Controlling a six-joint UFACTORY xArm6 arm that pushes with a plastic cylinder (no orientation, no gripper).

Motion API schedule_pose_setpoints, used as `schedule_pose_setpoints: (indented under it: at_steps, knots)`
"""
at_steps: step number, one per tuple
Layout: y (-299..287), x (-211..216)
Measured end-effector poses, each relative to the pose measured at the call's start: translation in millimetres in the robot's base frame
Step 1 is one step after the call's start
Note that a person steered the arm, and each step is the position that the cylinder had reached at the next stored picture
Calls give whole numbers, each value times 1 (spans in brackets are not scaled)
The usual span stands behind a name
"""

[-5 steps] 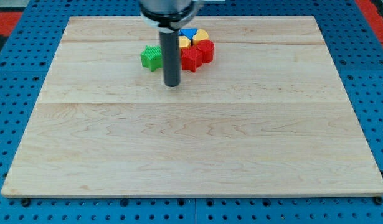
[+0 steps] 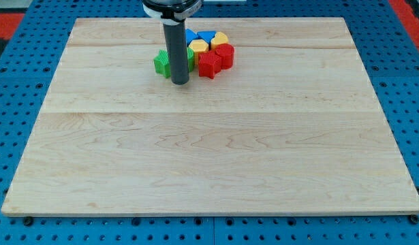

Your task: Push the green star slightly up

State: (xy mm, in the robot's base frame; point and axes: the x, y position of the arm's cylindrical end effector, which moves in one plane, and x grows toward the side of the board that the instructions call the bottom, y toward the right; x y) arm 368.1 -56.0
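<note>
Green and ridged along its edges, the green star [image 2: 162, 62] sits on the far part of the wooden board [image 2: 209, 156], left of centre, at the left end of a small huddle of blocks. Only its left half shows, because the dark rod stands in front of the rest. What can be seen is a bright, flat-topped block with pointed arms, lying flat on the wood.

My tip [image 2: 180, 82] rests on the board at the star's near-right edge, touching it or just beside it; which one cannot be told. That spot on the near side suits the task as I judge it, since a short slide away toward the far edge would nudge the star up the board. The rod has no fingers, so nothing is clenched, released or grasped; it can only push.

Just right of the rod are a red star [image 2: 209, 64] and another red block [image 2: 225, 55], apparently pressed together. Behind them lie a yellow block [image 2: 198, 46], a second yellow block [image 2: 219, 39] and a blue triangle [image 2: 206, 35], with a further sliver of blue beside the rod. These neighbours sit close, so a push drifting rightward could disturb them. Around the board lies a blue pegboard table [image 2: 11, 122].
</note>
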Motion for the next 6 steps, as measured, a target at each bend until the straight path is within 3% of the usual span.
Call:
schedule_pose_setpoints:
  at_steps: [6]
  knots:
    - [-71, -37]
